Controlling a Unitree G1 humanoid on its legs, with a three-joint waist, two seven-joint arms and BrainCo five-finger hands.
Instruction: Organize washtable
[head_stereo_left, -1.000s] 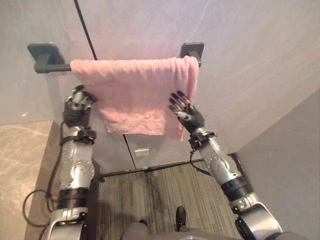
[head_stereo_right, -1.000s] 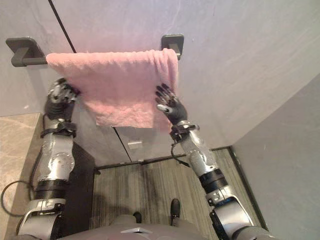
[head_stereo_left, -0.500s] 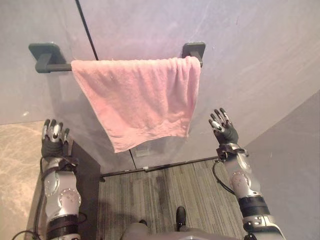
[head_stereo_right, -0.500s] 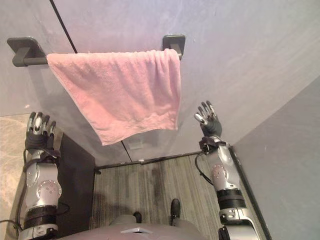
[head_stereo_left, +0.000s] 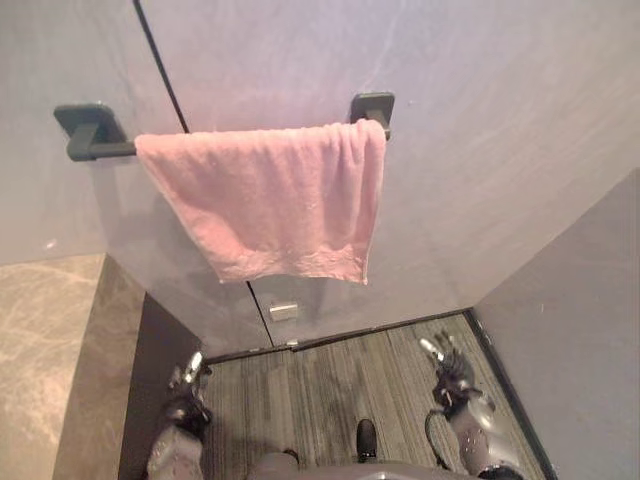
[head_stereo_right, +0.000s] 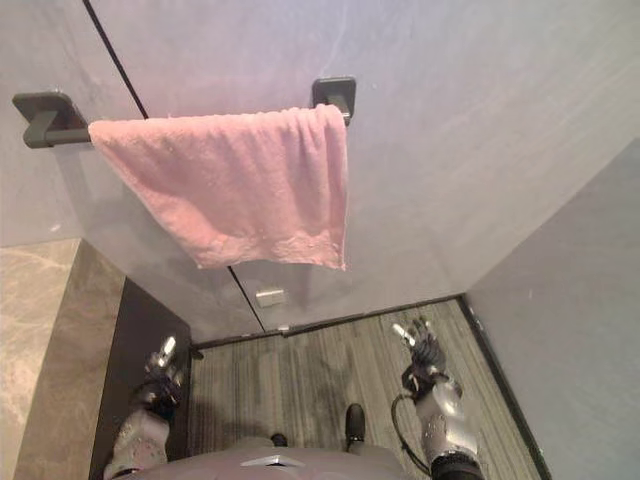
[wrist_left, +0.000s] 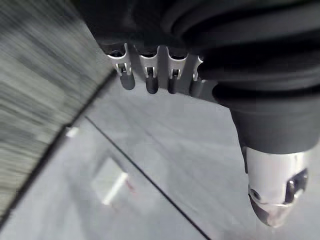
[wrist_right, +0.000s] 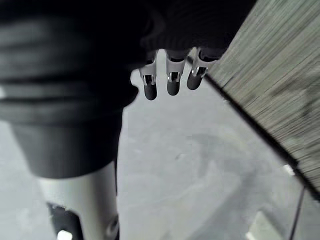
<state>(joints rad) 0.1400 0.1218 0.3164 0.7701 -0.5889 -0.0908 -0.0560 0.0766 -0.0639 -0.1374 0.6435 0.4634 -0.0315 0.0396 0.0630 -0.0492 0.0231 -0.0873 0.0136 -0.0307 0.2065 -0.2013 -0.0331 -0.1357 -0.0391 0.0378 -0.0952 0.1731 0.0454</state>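
A pink towel (head_stereo_left: 270, 195) hangs draped over a dark towel bar (head_stereo_left: 85, 135) fixed to the grey wall, its lower edge slanting slightly. Nothing touches it. My left hand (head_stereo_left: 186, 385) is low at the bottom left, far below the towel, fingers relaxed and holding nothing. Down at the bottom right, my right hand (head_stereo_left: 447, 368) is open and empty as well. In the left wrist view my fingers (wrist_left: 147, 80) point at the bare wall. The right wrist view shows straight fingers (wrist_right: 170, 82) over wall and floor.
A marble counter (head_stereo_left: 40, 350) with a dark side panel (head_stereo_left: 150, 370) stands at the left. Grey wall panels (head_stereo_left: 480, 150) rise ahead and at the right. A striped grey floor (head_stereo_left: 330, 380) lies below, with a small white plate (head_stereo_left: 284, 311) low on the wall.
Both hands let go of the towel and dropped from its lower edge down to floor level. The towel now hangs free on the bar.
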